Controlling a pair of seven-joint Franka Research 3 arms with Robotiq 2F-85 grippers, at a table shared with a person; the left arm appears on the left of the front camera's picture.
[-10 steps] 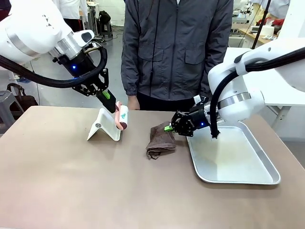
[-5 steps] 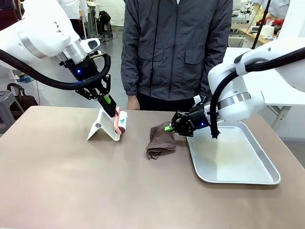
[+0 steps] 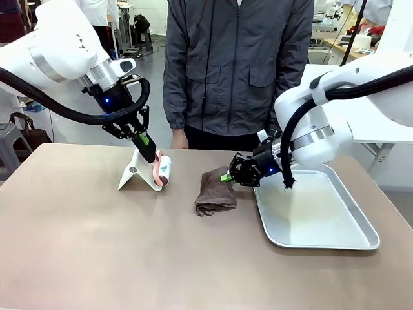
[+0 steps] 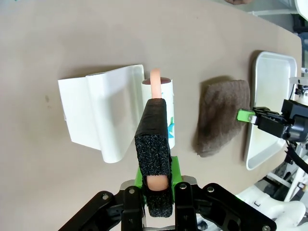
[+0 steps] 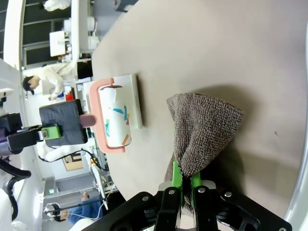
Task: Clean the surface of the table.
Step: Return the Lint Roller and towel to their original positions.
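A robotics lab: white robot arms (image 3: 58, 45) over a matte brownish-taupe tabletop (image 3: 129, 245), white-topped workbenches (image 3: 381, 123) and equipment behind.

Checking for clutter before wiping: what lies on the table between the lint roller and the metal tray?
In the front view, just the brown cloth, pinched by the right claw.

One brownish-taupe matte bench (image 3: 97, 258) carries one shiny silver rectangular metal tray (image 3: 335, 232), one crumpled brown terry cloth (image 3: 216, 192), one pink-handled lint roller (image 3: 162, 171) and one white folded plastic stand (image 3: 135, 171).
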